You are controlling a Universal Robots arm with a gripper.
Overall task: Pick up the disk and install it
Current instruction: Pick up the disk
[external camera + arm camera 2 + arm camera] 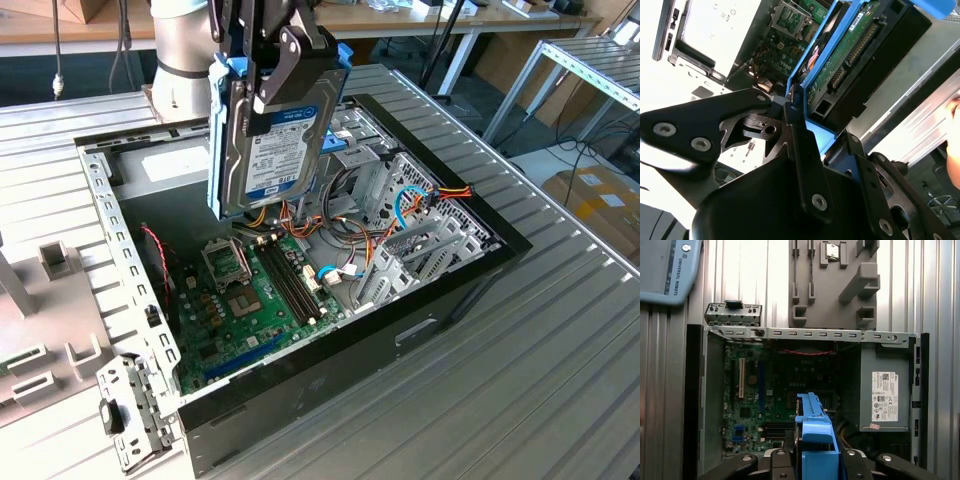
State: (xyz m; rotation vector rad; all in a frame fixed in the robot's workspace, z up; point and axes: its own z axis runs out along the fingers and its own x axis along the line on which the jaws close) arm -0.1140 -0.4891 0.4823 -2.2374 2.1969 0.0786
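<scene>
The disk hangs upright on edge above the open computer case, its white label with a blue band facing the exterior view. A bright blue plastic carrier frames it. My gripper is shut on the disk's upper end, black fingers clamping both faces. In the second wrist view the disk's green circuit board shows beyond the gripper, with the motherboard far below. The disk's lower edge hovers over the motherboard, beside the metal drive bay with its bundled cables.
The grey power supply fills one end of the case. A loose metal bracket and a grey fixture lie on the ribbed table at the exterior view's left. A metal rack and cardboard box stand at the right.
</scene>
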